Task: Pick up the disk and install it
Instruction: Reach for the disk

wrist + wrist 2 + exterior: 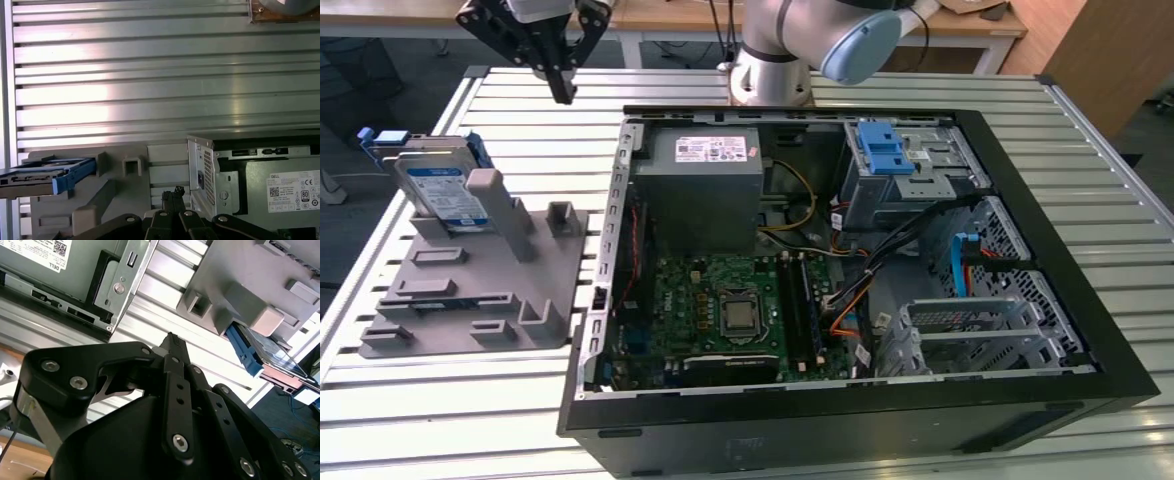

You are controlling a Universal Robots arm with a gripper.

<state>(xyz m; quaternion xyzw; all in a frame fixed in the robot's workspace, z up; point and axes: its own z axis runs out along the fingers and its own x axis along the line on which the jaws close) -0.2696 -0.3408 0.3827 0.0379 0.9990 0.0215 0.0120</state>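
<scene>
The disk (438, 188) stands on edge in a slot at the far end of a grey fixture (467, 285), on the exterior view's left. Its labelled face is turned toward the camera and its blue carrier frame shows along the edges. A grey post of the fixture covers part of the label, and the lower edge is sunk out of sight in the slot. In the first wrist view the disk (35, 176) is seen edge-on and cut off at the picture's border. In the second wrist view only a blue corner and a strip of its face (262, 352) show from behind a fixture block (240, 295).

The gripper (562, 93) hangs over the slatted metal table (440, 420), beyond the fixture's far end and well apart from the disk. Its fingers are pressed together at the tips with nothing between them, as both wrist views (170, 340) (175, 192) also show. Its upper part runs off the top of the exterior view.

To the exterior view's right of the fixture lies an open computer case (854, 412). Inside it are a grey power supply (707, 185) at the far side, a green motherboard (734, 310) nearer, and a metal drive cage with a blue latch (887, 150) at the far right. Cables hide part of the case interior.
</scene>
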